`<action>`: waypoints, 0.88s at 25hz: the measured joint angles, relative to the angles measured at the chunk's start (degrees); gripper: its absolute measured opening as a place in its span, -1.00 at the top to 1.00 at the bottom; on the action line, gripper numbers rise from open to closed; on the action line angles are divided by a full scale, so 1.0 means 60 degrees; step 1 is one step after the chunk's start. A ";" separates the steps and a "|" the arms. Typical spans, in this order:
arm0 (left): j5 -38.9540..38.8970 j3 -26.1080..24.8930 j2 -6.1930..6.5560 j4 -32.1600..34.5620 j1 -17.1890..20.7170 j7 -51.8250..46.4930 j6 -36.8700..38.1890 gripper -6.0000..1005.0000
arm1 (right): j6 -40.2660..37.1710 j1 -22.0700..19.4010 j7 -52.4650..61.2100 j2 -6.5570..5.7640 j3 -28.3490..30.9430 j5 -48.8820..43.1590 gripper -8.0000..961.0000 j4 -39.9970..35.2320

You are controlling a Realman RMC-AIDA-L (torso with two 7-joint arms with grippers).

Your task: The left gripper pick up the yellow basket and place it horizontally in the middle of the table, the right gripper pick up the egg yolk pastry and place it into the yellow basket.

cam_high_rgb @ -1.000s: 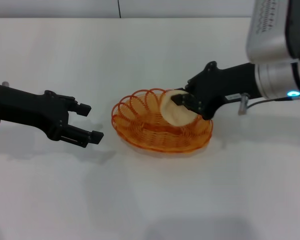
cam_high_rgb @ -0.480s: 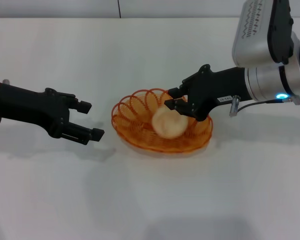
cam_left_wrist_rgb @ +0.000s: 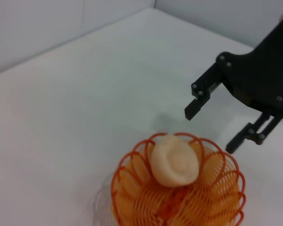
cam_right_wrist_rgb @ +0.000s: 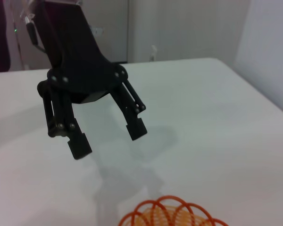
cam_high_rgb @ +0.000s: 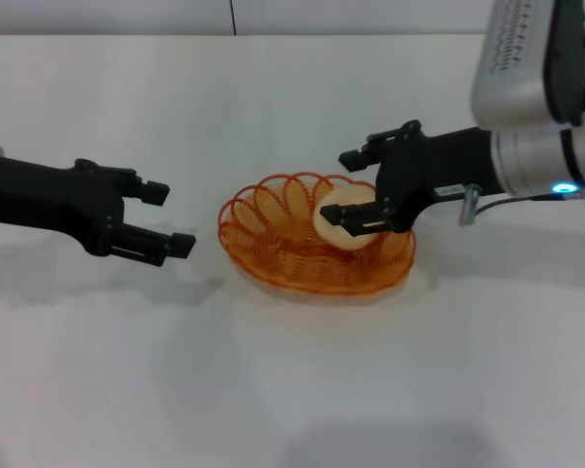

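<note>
We see the egg yolk pastry (cam_high_rgb: 346, 218) lying in the yellow basket (cam_high_rgb: 283, 255) on the worktop (cam_high_rgb: 292, 390), the right gripper (cam_high_rgb: 351, 188) above it with jaws spread wide, and the left gripper (cam_high_rgb: 169, 216) beside the basket, jaws wide too.

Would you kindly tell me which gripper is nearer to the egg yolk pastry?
The right gripper: its open fingers flank the egg yolk pastry in the yellow basket. The left gripper sits open beyond the basket's other side.
</note>
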 joint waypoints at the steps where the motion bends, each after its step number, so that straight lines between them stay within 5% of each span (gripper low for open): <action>1: -0.0035 -0.0102 -0.0002 -0.0011 0.0015 0.0059 0.0012 -0.77 | 0.0000 -0.0127 -0.0008 -0.0008 0.0029 0.0004 -0.01 -0.0097; 7: -0.0515 -0.0356 0.0003 -0.0049 0.0258 0.0488 -0.0055 -0.77 | -0.0121 -0.1323 -0.0460 -0.0034 0.0444 0.0109 -0.56 -0.0942; 13: -0.0613 -0.0852 -0.0045 -0.0049 0.0441 0.0844 -0.0018 -0.77 | -0.0858 -0.2045 -0.1304 -0.0068 0.1084 0.0927 -0.76 -0.1084; 22: -0.1321 -0.0912 -0.0175 -0.0139 0.0607 0.1342 -0.0167 -0.77 | -0.2631 -0.2500 -0.3085 -0.0094 0.2618 0.2576 -0.74 -0.0293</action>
